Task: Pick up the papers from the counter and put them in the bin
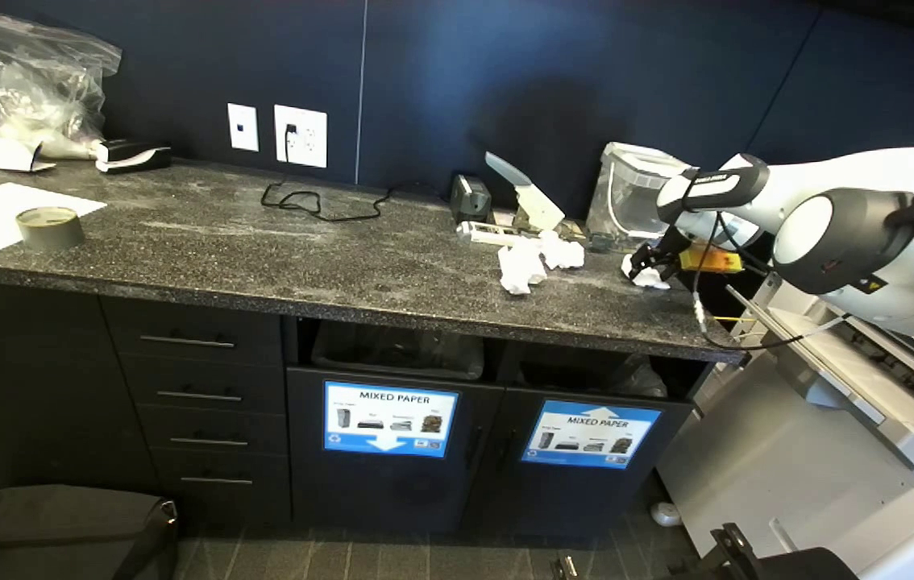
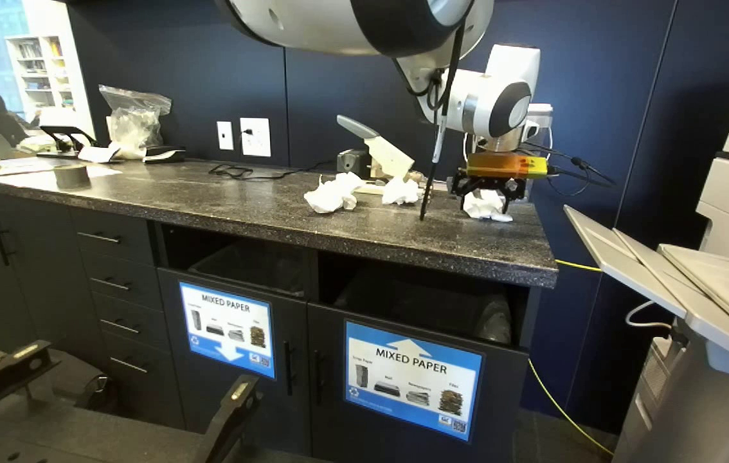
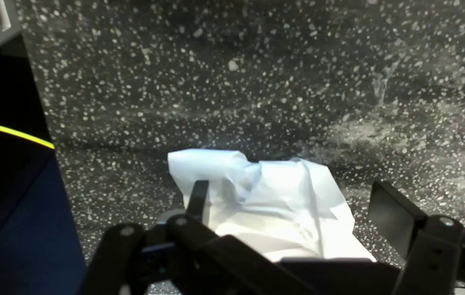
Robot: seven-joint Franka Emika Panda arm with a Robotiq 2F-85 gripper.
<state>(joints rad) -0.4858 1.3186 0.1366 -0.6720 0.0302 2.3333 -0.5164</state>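
1 tape roll (image 1: 52, 232), clr plastic bag (image 1: 46, 93), blk cord (image 1: 336, 219) in outlet (image 1: 301, 149)

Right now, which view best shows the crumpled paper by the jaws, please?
The wrist view: the paper appears large, its folds clear, though the jaws hide part. Both exterior views show it small, with little detail.

In the wrist view, the hand (image 3: 289, 196) hides part of the crumpled paper (image 3: 277, 205); whether a finger (image 3: 198, 198) touches it, I cannot surely tell.

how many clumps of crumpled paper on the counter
3 visible in both exterior views: a leftmost clump, a middle clump and a rightmost clump at the open gripper. Others may be hidden.
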